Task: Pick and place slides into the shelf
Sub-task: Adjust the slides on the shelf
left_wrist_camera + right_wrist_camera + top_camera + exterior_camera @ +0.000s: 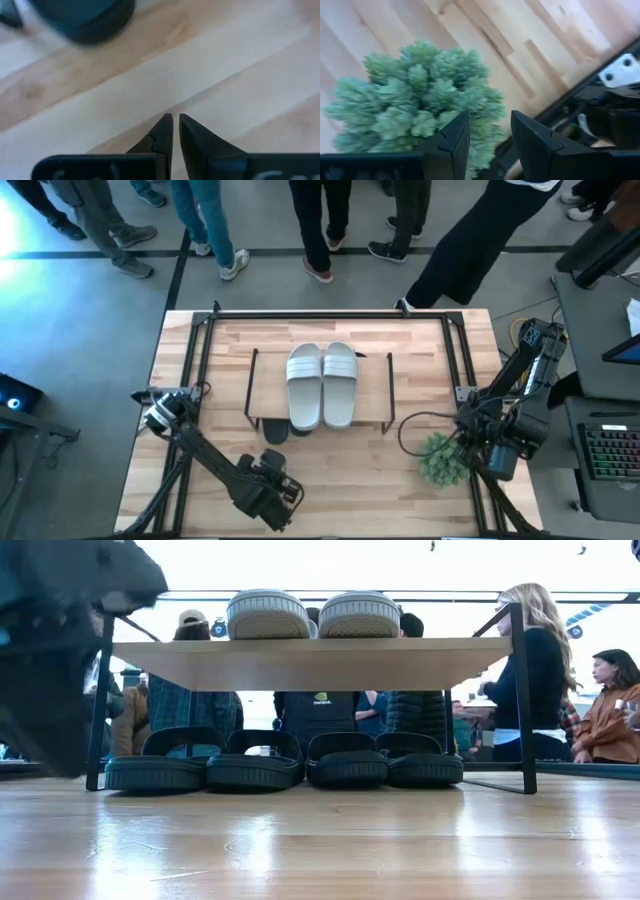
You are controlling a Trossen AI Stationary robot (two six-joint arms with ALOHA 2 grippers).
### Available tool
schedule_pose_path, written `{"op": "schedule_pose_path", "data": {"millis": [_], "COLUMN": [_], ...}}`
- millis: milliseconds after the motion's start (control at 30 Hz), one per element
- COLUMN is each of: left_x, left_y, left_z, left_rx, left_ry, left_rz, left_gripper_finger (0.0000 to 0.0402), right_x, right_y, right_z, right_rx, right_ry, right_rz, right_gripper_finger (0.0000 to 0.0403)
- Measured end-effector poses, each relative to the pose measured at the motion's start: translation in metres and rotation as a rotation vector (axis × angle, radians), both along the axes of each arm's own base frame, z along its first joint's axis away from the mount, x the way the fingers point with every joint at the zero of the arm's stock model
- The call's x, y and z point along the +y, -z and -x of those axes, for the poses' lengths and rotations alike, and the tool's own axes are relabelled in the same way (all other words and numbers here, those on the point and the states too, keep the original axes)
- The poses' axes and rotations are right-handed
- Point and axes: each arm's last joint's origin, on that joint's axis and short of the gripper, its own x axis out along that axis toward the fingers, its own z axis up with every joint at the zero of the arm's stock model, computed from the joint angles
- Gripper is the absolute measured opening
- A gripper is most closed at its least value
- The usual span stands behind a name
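A pale wood desk (320, 840) fills the foreground, its planks glossy and reflecting daylight. From above it is a butcher-block top framed by thin black rails.

The left tool (175, 127) hangs over bare wood near the desk's front edge, its two dark fingers almost touching, closed on nothing. The right tool (490, 132) sits at the front right corner, its fingers standing apart and empty, just above a small green artificial plant (440, 460) with bushy, fir-like tufts.

Further back, in the middle of the desk, stands the shelf (310, 662), a flat light-wood board on thin black wire legs. Under the board four black slides (285, 762) stand in one row, side by side and touching, heels facing the near edge. On top of the board two pale grey-white slides (322, 384) with ribbed straps lie side by side. That makes six slides, all in or on the shelf.

The only marking that can be read is a small green logo on a dark top (321, 710) worn by a person standing behind the shelf; its letters are too small to make out.

Beyond the desk the room is bright, with a grey floor marked by dark lines. Several people stand close behind the desk. At the right edge sit a keyboard (610, 455) with lit keys and other equipment.
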Motion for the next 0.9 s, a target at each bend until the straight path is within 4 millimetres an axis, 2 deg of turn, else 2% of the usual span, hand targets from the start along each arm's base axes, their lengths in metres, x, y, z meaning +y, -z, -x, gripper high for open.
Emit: {"op": "schedule_pose_path", "data": {"millis": [233,467,900], "left_x": [0.017,0.04,0.051], "left_y": [0.013,0.015,0.03], "left_z": [-0.001,-0.012,-0.002], "left_rx": [0.082,0.077,0.112], "left_ry": [-0.072,-0.118,-0.106], "left_rz": [0.028,-0.018,-0.091], "left_gripper_finger": [0.0017,0.0017,0.0017], "right_x": [0.001,0.006,0.005], "right_y": [0.0,0.0,0.0], "right_z": [-0.001,-0.003,-0.003], "right_rx": [-0.032,-0.053,-0.052], "right_ry": [0.027,0.021,0.021], "right_rz": [-0.015,-0.059,-0.055], "right_gripper_finger": [0.0134,0.0134,0.0134]}}
